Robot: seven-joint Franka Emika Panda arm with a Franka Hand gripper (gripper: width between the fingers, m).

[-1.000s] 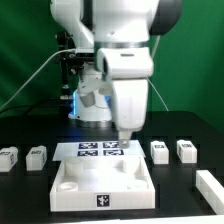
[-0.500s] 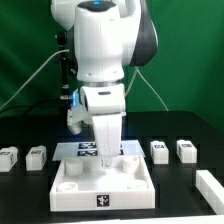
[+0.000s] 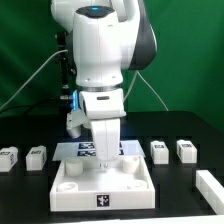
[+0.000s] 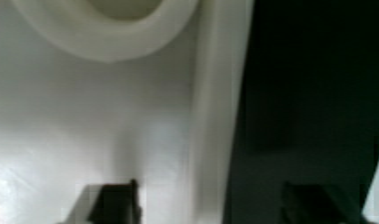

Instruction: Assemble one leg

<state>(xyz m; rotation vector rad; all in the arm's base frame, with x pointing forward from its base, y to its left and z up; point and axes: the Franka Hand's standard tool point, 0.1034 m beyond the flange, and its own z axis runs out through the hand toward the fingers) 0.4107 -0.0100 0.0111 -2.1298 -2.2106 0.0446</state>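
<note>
Several legs, small white tagged blocks, lie on the black table: two at the exterior view's left [image 3: 8, 156] [image 3: 36, 156] and two at its right [image 3: 159, 151] [image 3: 186, 150]. My gripper [image 3: 103, 168] is low over the far part of the wide white tray-like panel [image 3: 70, 197], away from every leg. In the wrist view my gripper [image 4: 211, 205] is open and holds nothing. Its dark fingers [image 4: 111, 200] stand on either side of a raised wall of the panel [image 4: 212, 120], apart from it. A round hole [image 4: 118, 15] in the panel shows beyond.
The marker board [image 3: 85, 149] lies flat just behind the panel. A longer white piece [image 3: 210, 186] lies at the exterior view's lower right. The robot's base and cables stand at the back.
The arm has swung toward the exterior view's left and come down, bringing the gripper from above the marker board to low over the panel. In the last half second it barely moved.
</note>
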